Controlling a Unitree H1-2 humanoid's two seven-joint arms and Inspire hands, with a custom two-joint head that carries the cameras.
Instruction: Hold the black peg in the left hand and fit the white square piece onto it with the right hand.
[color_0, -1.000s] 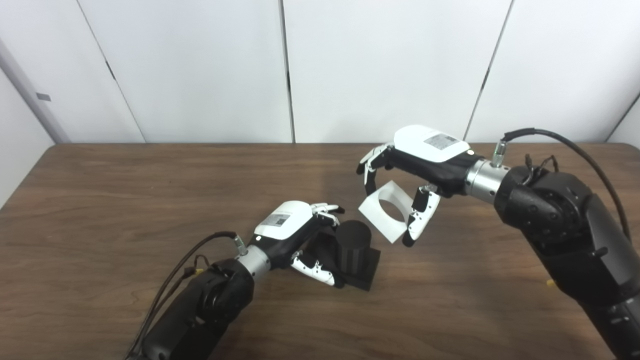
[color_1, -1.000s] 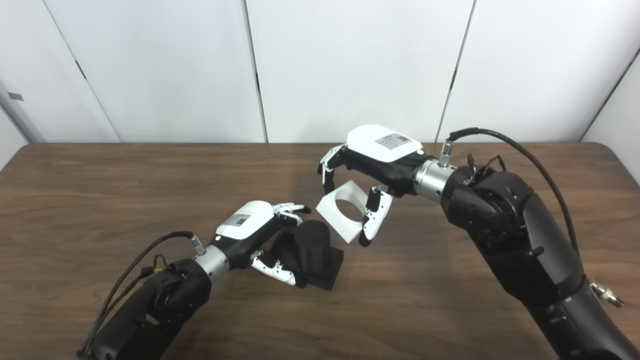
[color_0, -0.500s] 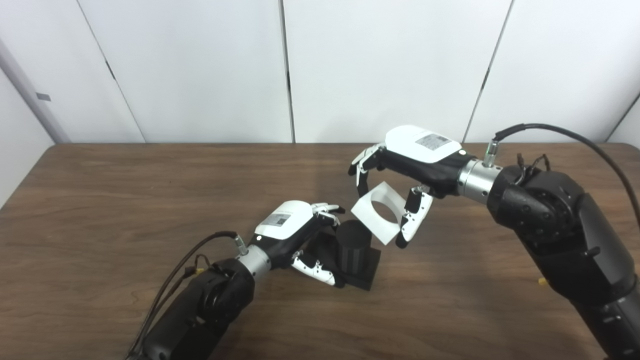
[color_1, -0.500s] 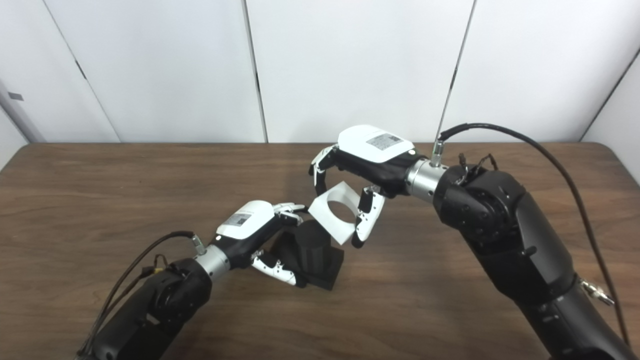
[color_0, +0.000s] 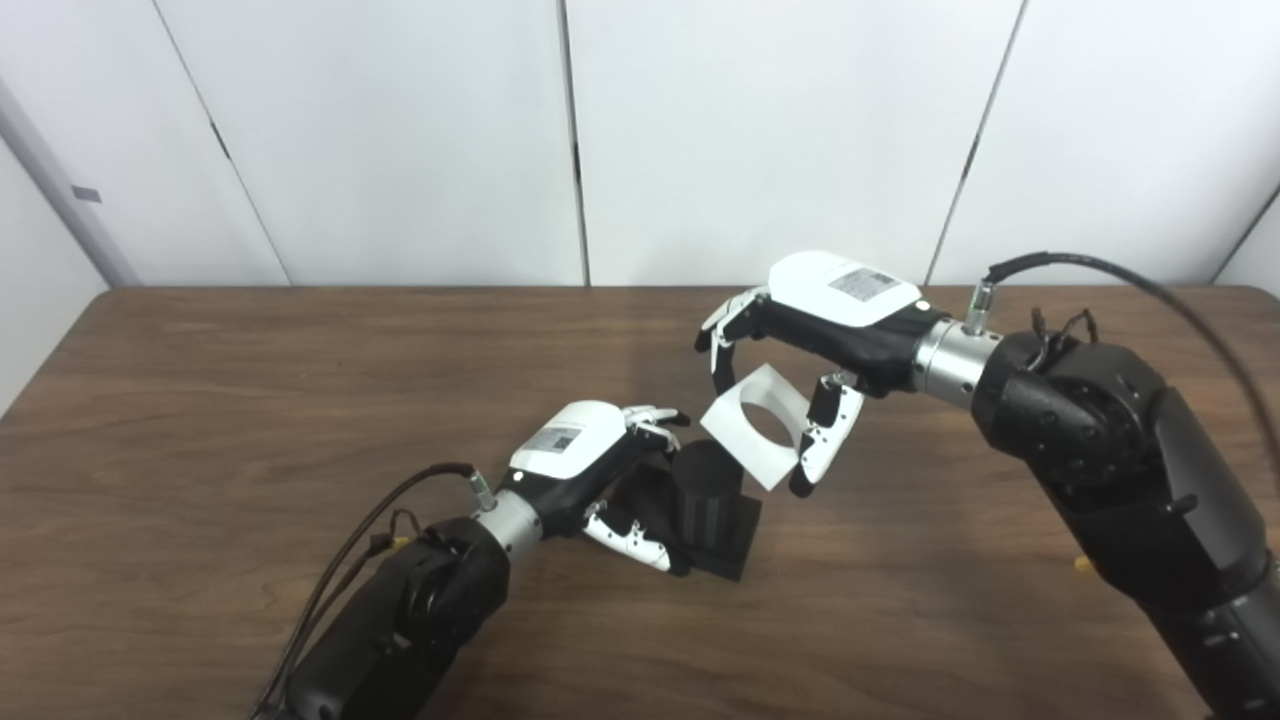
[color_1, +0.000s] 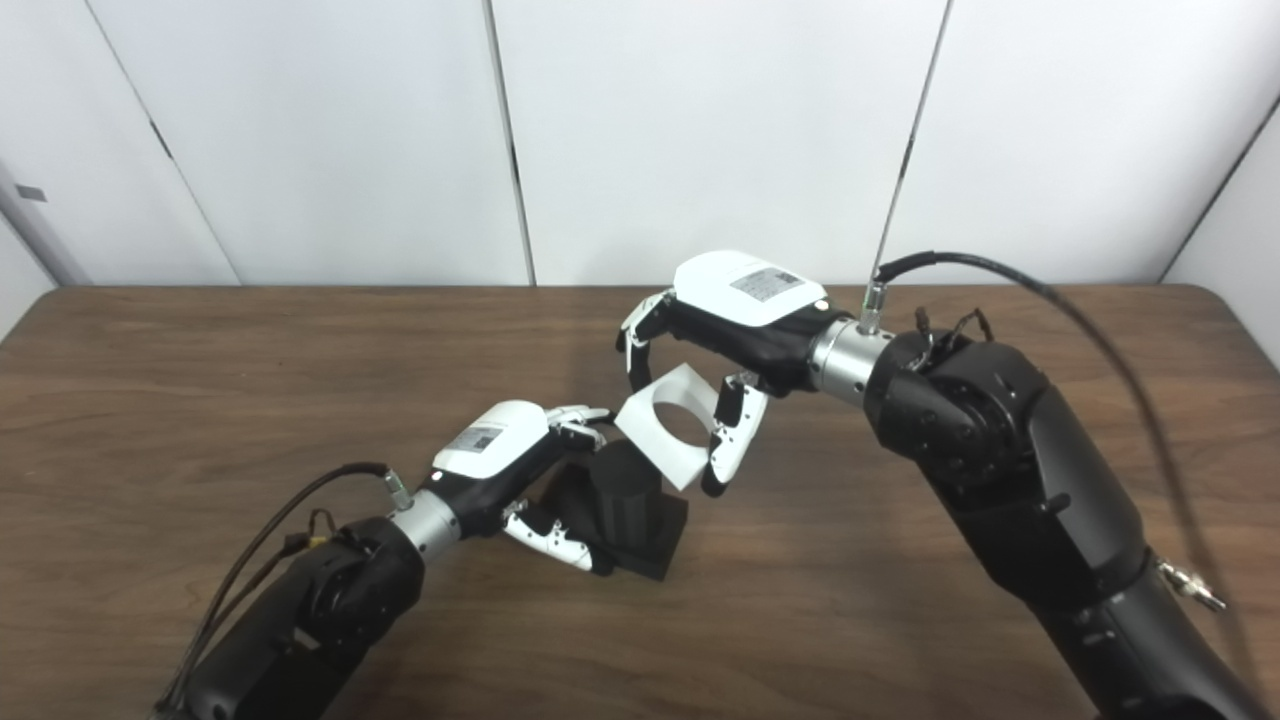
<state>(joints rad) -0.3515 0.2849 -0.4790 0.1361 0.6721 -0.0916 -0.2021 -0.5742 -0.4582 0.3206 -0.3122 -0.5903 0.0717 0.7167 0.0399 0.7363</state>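
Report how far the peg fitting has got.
Done: the left hand grips the black peg, whose base rests on the table, and the right hand holds the white square piece lifted off the table. In hand: the piece hangs tilted, beside and just above the peg's top. Left: level its round hole over the peg and push it down.

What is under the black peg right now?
The black peg rises from its square black base on the wooden table. The left hand covers the base's left side.
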